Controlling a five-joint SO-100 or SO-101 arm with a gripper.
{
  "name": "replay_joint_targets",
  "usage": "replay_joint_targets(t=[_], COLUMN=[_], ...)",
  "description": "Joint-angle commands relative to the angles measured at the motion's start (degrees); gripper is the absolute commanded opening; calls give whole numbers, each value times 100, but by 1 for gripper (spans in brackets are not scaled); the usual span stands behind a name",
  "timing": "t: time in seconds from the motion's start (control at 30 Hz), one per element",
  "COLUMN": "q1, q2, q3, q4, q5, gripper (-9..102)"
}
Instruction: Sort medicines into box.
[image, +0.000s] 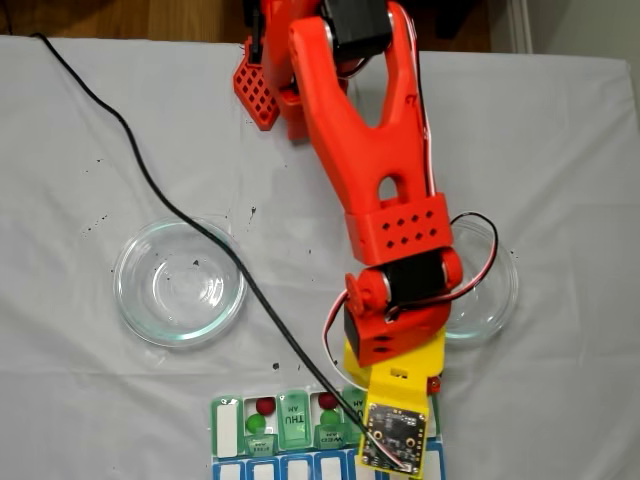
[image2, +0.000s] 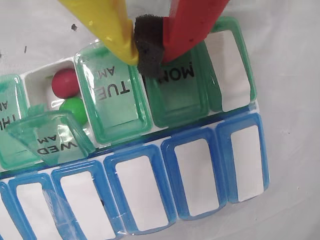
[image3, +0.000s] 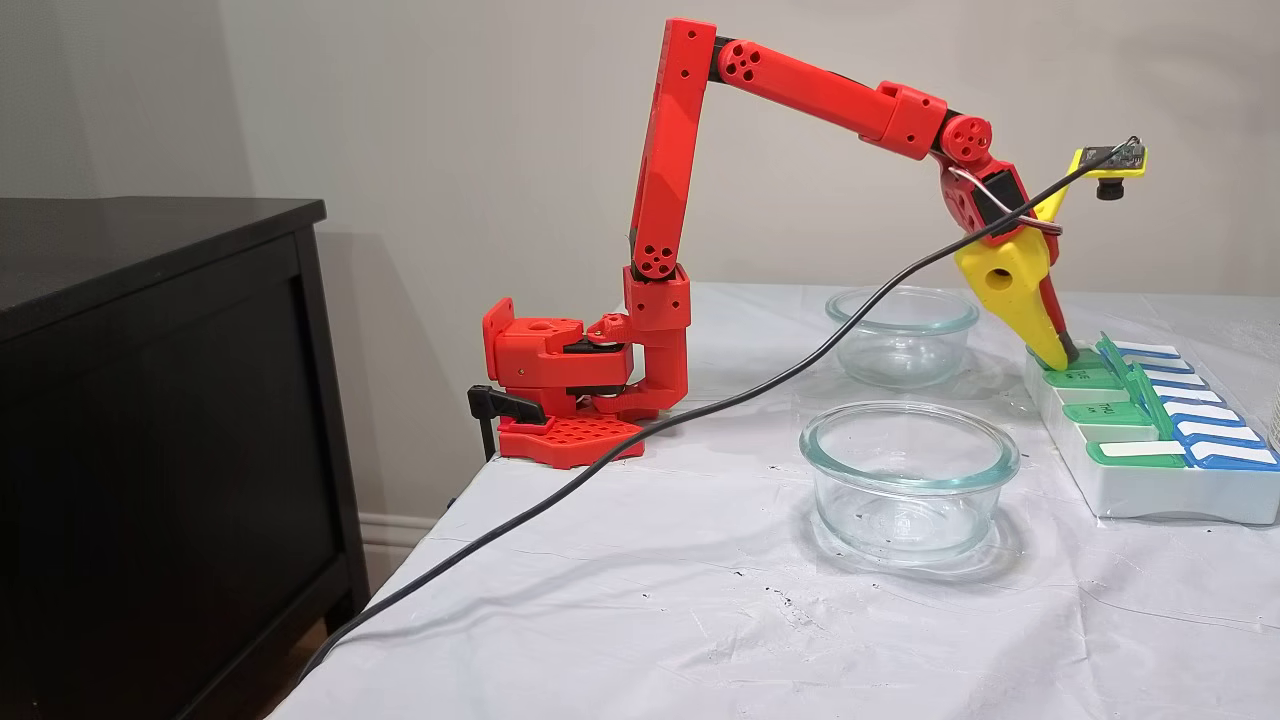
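The box (image2: 200, 175) is a pill organizer with a green lidded row and a blue row, and it sits at the picture's edge in both fixed views (image: 290, 468) (image3: 1150, 495). My gripper (image2: 150, 52) is shut, its black foam pad pressed down where the closed TUE lid (image2: 112, 97) and MON lid (image2: 180, 92) meet. The WED lid (image2: 50, 137) stands open over a red medicine (image2: 65, 82) and a green medicine (image2: 75, 110). In a fixed view, another open compartment holds a red ball (image: 264, 405) and a green ball (image: 256, 424). The yellow finger tip (image3: 1050, 350) touches the box top.
Two clear glass dishes, both without contents, stand on the white cloth, one (image: 125, 290) (image3: 908, 480) in the open and one (image: 500, 300) (image3: 900, 335) partly under the arm. A black cable (image: 150, 180) runs across the cloth to the wrist camera. A dark cabinet (image3: 150, 400) stands beside the table.
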Motion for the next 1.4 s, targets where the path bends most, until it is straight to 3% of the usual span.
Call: replay_joint_targets(t=[0.0, 0.83, 1.1, 1.37], q1=[-545, -545, -343, 281], q2=[-44, -1248, 378, 1564], q3=[-158, -369, -483, -1230], q4=[527, 598, 299, 624], q5=[-334, -1187, 624, 2646], gripper=[0, 0, 0, 0])
